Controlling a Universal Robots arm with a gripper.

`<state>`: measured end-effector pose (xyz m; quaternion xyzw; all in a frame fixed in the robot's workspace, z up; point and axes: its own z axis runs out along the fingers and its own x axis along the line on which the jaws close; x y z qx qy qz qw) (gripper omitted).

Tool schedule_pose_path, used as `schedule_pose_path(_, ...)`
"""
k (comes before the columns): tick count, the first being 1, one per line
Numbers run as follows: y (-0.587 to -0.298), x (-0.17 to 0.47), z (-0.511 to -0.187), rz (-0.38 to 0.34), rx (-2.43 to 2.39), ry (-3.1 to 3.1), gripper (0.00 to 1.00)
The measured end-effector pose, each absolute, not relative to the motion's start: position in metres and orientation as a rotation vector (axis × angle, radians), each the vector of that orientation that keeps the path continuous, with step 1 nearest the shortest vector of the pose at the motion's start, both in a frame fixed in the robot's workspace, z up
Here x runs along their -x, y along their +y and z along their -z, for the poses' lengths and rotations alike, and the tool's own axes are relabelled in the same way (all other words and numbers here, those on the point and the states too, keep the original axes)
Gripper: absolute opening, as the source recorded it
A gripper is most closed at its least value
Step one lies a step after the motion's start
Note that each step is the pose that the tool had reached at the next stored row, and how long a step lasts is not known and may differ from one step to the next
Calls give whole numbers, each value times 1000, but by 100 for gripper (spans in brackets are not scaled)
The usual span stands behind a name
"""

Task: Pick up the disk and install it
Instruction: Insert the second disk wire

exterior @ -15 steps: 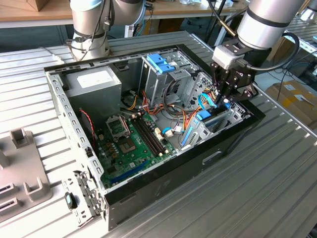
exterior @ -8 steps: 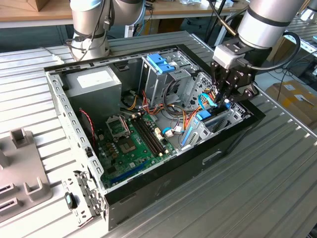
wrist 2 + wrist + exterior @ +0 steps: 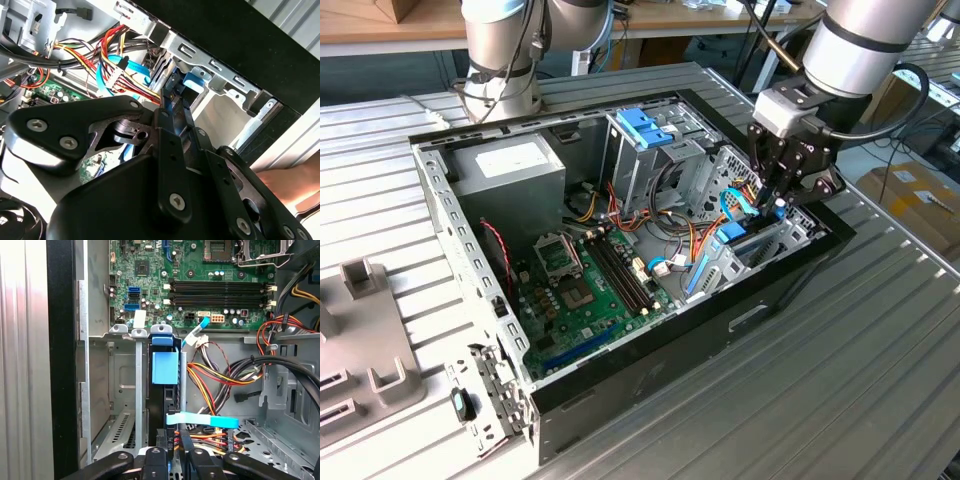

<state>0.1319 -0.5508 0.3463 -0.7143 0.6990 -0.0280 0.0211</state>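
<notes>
Arm's down inside the open PC case (image 3: 790, 270), at the front corner on the exterior view's right. The gripper (image 3: 772, 200) sits low over the metal drive bay (image 3: 125, 390), and in both wrist views the black fingers (image 3: 172, 440) look pressed in close on the dark edge of the disk (image 3: 165, 395). The disk stands on edge in a slot of that bay, with its light-blue carrier rail (image 3: 165, 367) poking up at the end nearest the motherboard (image 3: 580, 290). But the jaws are still part open and haven't yet closed on the disk, which is already sitting in the slot.

Writing: there's print on the motherboard and a white sticker on the power supply (image 3: 510, 165), but none of it is legible.

Room to move is tight. A flat blue ribbon cable (image 3: 202, 420) crosses just beside the fingers, and a bundle of red, yellow and orange wires (image 3: 220, 375) hangs right next to the bay. The case wall runs along the other side of the bay. The blue bracket (image 3: 645, 128) on the upper cage is well apart, near the case's back edge. A person's hand (image 3: 287, 182) shows outside the case wall in the second wrist view.
</notes>
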Motion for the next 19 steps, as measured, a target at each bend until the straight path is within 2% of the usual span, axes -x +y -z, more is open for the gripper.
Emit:
schedule_pose_path(4,-551,-132,-346,87,2214,2167,23)
schedule_pose_path(5,-551,-132,-346,87,2214,2167,16)
schedule_pose_path(19,-554,-132,-344,87,2214,2167,16)
